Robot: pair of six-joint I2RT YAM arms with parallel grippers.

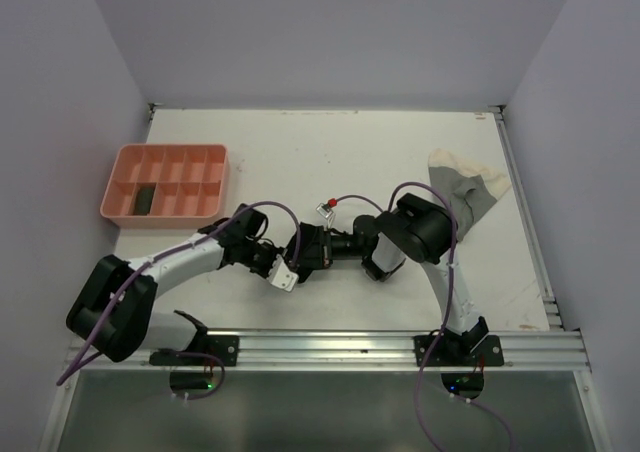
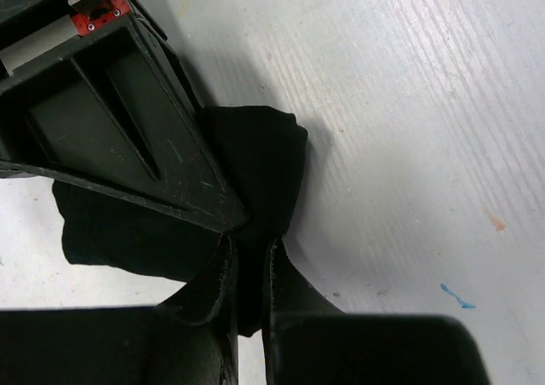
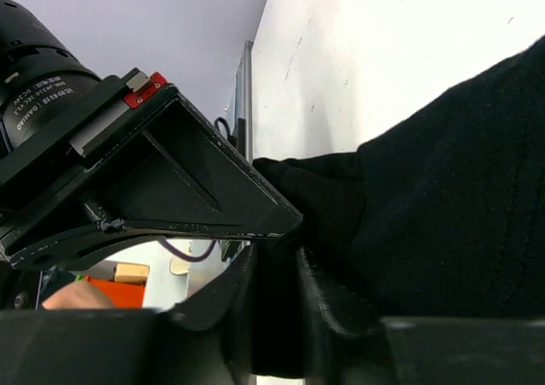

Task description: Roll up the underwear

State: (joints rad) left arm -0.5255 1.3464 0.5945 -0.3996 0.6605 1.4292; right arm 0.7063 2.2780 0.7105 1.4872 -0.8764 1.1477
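Tabletop (image 1: 330, 162) holds the pink tray (image 1: 120, 158) at upper left, a cream garment (image 1: 465, 187) at upper right, and mid-frame the black underwear (image 2: 264, 159), which, as right gripper opens, left gripper (image 2: 251, 253) pinches in narrow jaws, likely to keep its roll tight.

Left gripper (image 2: 252, 257) — fingers (image 2: 217, 274) pinching black underwear (image 2: 264, 155) — meets right gripper (image 2: 217, 202) on white table (image 2: 409, 104).

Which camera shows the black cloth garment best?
Left wrist view: the black cloth garment shows its bunched outline against the white table. The right wrist view crops it close; in the top view the arms hide it.
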